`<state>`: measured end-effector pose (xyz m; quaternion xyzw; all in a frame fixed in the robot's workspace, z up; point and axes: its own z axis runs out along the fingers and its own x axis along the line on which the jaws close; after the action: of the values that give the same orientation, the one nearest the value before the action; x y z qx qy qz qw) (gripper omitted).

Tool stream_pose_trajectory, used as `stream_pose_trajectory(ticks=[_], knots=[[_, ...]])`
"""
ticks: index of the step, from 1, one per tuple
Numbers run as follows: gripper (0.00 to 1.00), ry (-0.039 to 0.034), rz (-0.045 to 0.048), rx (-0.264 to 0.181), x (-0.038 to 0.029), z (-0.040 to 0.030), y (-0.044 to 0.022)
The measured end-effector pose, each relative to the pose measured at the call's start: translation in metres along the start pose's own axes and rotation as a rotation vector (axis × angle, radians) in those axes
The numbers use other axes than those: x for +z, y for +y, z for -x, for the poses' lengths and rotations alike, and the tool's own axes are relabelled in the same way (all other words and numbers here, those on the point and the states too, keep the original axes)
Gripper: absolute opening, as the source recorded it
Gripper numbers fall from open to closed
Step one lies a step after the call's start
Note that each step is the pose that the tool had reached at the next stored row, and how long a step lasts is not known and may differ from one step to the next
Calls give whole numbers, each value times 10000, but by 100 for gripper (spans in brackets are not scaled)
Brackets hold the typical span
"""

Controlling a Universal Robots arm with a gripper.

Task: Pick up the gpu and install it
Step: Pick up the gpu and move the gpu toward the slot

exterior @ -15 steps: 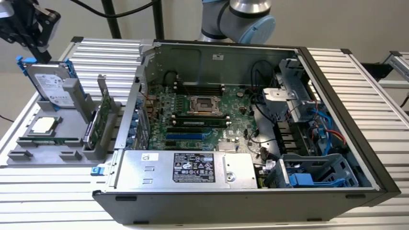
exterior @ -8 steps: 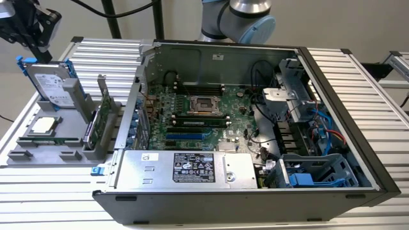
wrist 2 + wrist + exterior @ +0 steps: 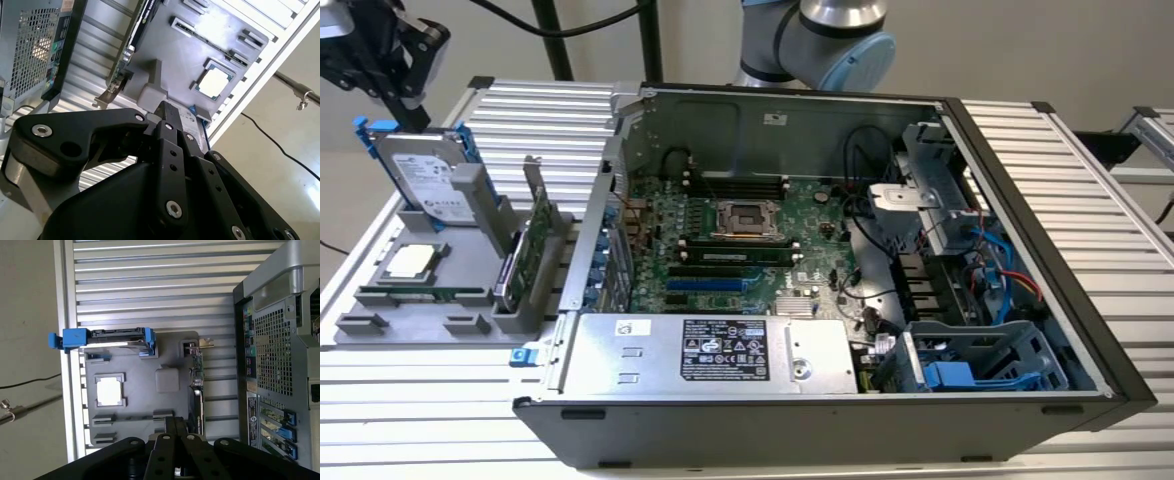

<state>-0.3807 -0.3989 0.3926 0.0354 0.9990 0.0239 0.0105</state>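
Pressed together and empty, the black gripper was held over the blue-framed silver hard drive; lowered so, the upright green gpu card could be knocked, not straddled

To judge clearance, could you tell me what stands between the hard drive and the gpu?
In the exterior view, a grey upright block stands between hard drive and gpu.

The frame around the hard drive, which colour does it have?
Blue. The frame shows best in the first wrist view.
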Motion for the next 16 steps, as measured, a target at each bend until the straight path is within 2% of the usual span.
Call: stream_pose_trajectory(ticks=[9,10,16], knots=[[0,0,0,0,0,1,0],[100,1,0,0,0,1,0],[100,1,-1,0,-1,2,0]])
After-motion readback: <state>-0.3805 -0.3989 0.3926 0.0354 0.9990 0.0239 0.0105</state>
